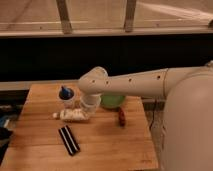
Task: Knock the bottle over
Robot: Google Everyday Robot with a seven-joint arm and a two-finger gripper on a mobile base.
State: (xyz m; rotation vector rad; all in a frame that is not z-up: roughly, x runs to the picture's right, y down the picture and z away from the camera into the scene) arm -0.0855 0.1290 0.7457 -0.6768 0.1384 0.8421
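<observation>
The small clear bottle (71, 115) lies on its side on the wooden table (110, 145), its white cap (55, 116) pointing left. My gripper (87, 113) hangs down from the white arm (135, 85) and sits above the bottle's right end, clear of it. The bottle is just in front of the white cup with a blue object in it (65, 96).
A flat black striped bar (69, 140) lies on the table in front of the bottle. A green bowl (113, 101) is behind the gripper to the right, with a reddish-brown object (121, 117) beside it. The table's edges are close at left and front.
</observation>
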